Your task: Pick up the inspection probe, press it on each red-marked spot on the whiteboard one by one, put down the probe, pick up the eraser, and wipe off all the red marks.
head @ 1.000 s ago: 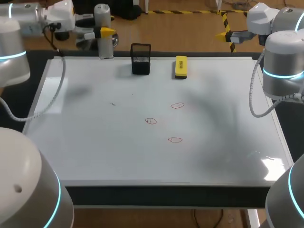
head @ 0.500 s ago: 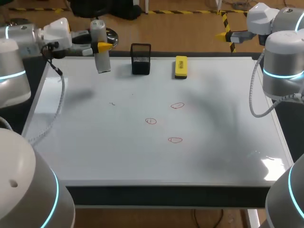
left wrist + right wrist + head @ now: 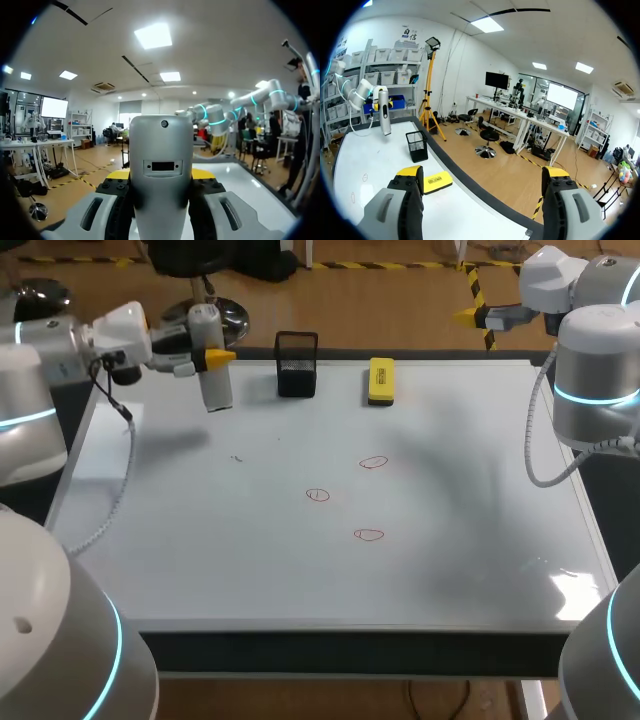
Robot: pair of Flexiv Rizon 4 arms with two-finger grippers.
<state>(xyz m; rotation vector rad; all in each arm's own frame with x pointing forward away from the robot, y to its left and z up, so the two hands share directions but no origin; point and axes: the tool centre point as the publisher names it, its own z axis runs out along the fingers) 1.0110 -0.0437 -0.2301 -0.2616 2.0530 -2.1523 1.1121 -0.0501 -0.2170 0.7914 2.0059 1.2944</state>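
Clamping the smooth, rounded grey probe (image 3: 215, 388), left jaws hover; right jaws stand apart.

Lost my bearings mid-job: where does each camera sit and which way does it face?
Head view: fixed above and behind, looking down on the whiteboard; left arm and right arm enter from the sides.
Left wrist view: on the left wrist, facing out into the room; the left gripper clamps the probe, which fills the middle.
Right wrist view: on the right wrist, looking across the whiteboard; the right gripper shows, fingers open.
Shared: head and right wrist views both show probe, eraser and black holder.
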